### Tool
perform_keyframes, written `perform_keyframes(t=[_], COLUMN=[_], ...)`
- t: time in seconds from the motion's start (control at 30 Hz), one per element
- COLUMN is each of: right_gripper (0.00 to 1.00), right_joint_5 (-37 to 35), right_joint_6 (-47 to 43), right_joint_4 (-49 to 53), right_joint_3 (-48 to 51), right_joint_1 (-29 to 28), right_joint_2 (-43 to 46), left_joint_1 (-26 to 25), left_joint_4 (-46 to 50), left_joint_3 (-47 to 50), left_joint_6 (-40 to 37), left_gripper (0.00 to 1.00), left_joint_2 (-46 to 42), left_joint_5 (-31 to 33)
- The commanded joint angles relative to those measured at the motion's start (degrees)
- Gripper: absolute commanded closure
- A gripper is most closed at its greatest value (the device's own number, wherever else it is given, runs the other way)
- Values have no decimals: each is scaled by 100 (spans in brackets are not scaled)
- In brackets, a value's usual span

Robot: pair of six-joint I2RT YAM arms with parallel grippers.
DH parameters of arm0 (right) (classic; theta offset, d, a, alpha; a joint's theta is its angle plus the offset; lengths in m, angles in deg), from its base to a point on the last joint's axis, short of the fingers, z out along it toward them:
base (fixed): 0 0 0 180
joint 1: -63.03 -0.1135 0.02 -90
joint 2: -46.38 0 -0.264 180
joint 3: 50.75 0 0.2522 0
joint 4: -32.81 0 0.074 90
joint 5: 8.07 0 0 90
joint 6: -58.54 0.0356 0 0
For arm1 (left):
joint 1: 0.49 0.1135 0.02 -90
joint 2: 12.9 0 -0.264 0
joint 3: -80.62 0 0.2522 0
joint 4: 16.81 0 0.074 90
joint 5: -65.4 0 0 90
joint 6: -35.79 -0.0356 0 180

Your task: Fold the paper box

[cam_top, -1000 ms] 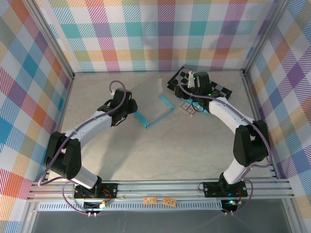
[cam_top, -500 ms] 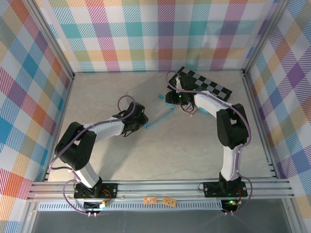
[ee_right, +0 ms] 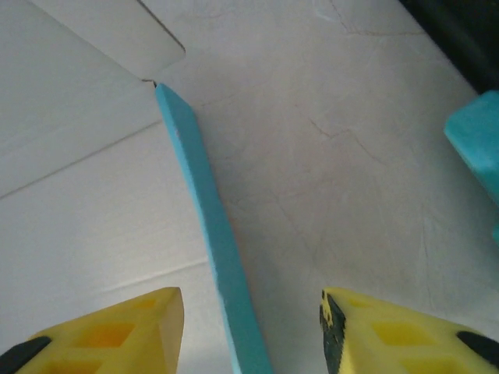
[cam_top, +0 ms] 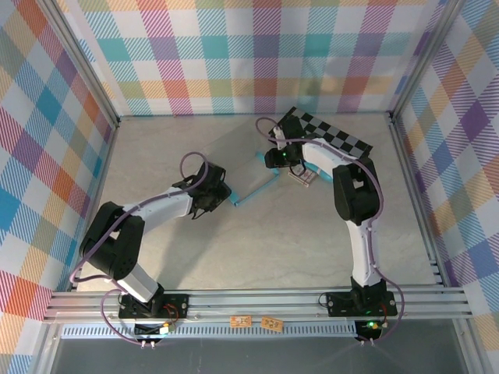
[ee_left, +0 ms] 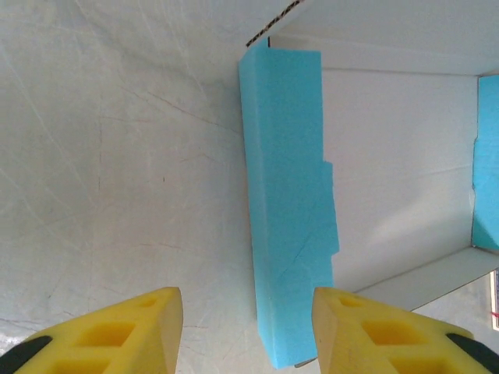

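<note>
The paper box (cam_top: 240, 162) lies in the middle of the table as a flat sheet, grey-white side up, with teal side flaps folded upright. My left gripper (cam_top: 225, 195) is at its near-left corner. In the left wrist view the left gripper (ee_left: 248, 327) is open and straddles a standing teal flap (ee_left: 284, 195) without touching it. My right gripper (cam_top: 268, 160) is at the sheet's right edge. There the right gripper (ee_right: 249, 327) is open, with a thin teal flap edge (ee_right: 207, 218) running between its fingers.
A black-and-grey checkerboard (cam_top: 337, 139) lies at the back right. A small printed card (cam_top: 300, 178) and a teal object (ee_right: 477, 144) sit just right of the right gripper. Plaid walls enclose the table on three sides.
Both grippers have come in to the sheet: the left moved right and nearer to its corner, the right moved left from the checkerboard to its right edge. The sheet has stayed put.
</note>
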Motion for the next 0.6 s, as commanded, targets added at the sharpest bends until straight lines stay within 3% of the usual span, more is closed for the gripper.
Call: perform_keyframes(t=[0.0,0.17,0.4,0.57], right_gripper=[53,60,70,85], right_joint_5=[154,-62,-479,-804], right_joint_6=[-231,-217,-68,-37], right_joint_4=[355,887,1038,875], right_joint_3=[-386,-756,-378,109], right_joint_1=[-59,-187,-394,-552], right_joint_2=[-229,-422,-207,85], left_joint_1=[153,413,575,588], left_joint_4=[199,108,36,-52], left_joint_3=[39,-5,-151,-264], left_joint_6=[-204,-399,-693,-903], left_gripper=[53,54,55,57], left_joint_2=[-163,-6,385,586], left_joint_5=[-258,-567,-925,-1060])
